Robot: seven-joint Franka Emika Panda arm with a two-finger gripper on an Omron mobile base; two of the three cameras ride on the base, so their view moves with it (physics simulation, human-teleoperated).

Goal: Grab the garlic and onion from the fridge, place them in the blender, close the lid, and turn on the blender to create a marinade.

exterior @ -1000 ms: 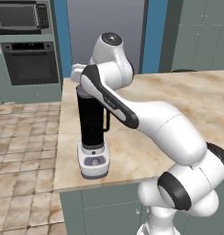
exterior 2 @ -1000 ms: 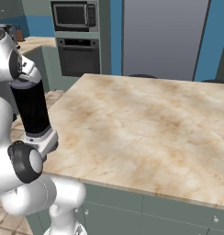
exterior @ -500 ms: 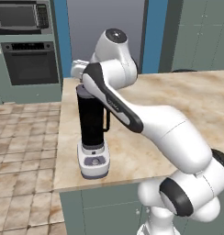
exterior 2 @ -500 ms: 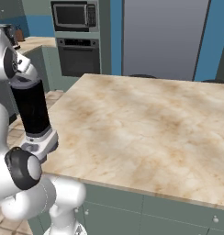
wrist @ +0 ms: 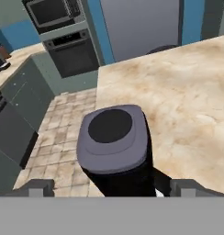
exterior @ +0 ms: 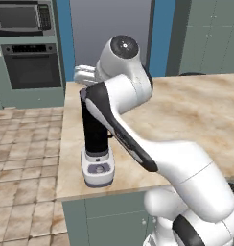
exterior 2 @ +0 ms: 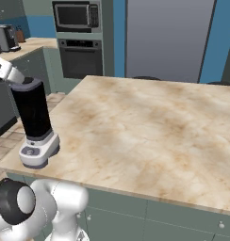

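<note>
- The claw (wrist: 112, 187) is spread wide and holds nothing; its two tips are above the level of the blender lid, not around the jar.
- The lid sits right ahead of the claw, on top of the blender (exterior: 96, 144). It looks seated, but I cannot tell if it is pressed fully home. A loose lid could lift once the motor runs.
- If the claw drops or swings from here, a tip could catch the lid's rim and knock it askew, or shove the tall jar sideways.
- The blender stands below the claw, near the table (exterior 2: 145, 132) corner, with the floor (exterior: 23, 158) just past the edge. A side push on the jar top could tip it off.
- The buttons (exterior: 99, 169) are low on the base, well below the claw. Reaching them means coming down close along the jar, and the open tips or the wrist could scrape it on the way.
- Whether garlic and onion are inside cannot be told; the jar is black and capped. Starting it empty would fail the task.
- The fridge (exterior 2: 168, 40) is far beyond the claw, across the table, shut as far as I can judge.
</note>
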